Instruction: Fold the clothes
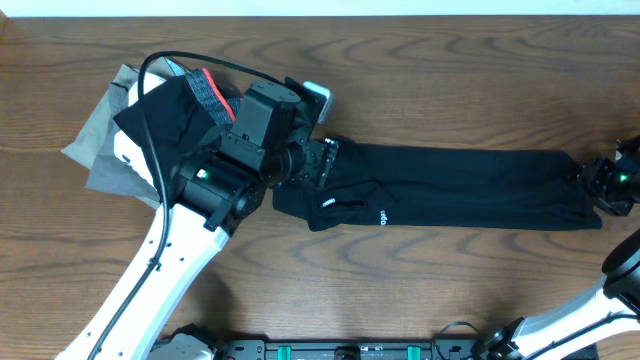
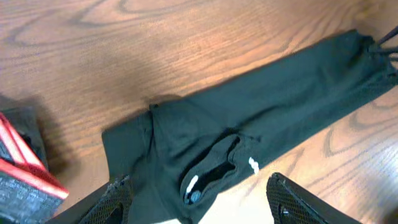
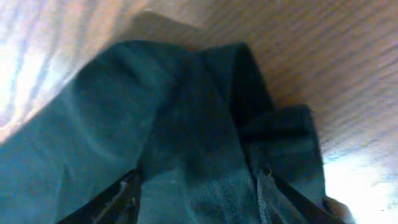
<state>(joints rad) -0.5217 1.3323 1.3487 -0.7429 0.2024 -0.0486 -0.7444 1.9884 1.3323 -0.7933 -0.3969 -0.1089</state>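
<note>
The clothes, a black shirt (image 1: 460, 187), lie folded into a long narrow strip across the middle of the table, with small white lettering (image 1: 381, 215) near the front edge. My left gripper (image 1: 312, 163) hovers over the strip's left end. In the left wrist view its gripper (image 2: 202, 202) is open, the fingers (image 2: 115, 199) wide apart over the shirt (image 2: 261, 106). My right gripper (image 1: 603, 182) sits at the strip's right end. In the right wrist view that gripper (image 3: 198, 196) is open, with bunched shirt fabric (image 3: 155, 106) lying between and under the fingers.
A heap lies at the back left: a grey cloth (image 1: 95, 150), another black garment (image 1: 170, 112) and a red-and-black item (image 1: 208, 92) that also shows in the left wrist view (image 2: 22, 171). Bare wooden table (image 1: 450, 80) surrounds the strip.
</note>
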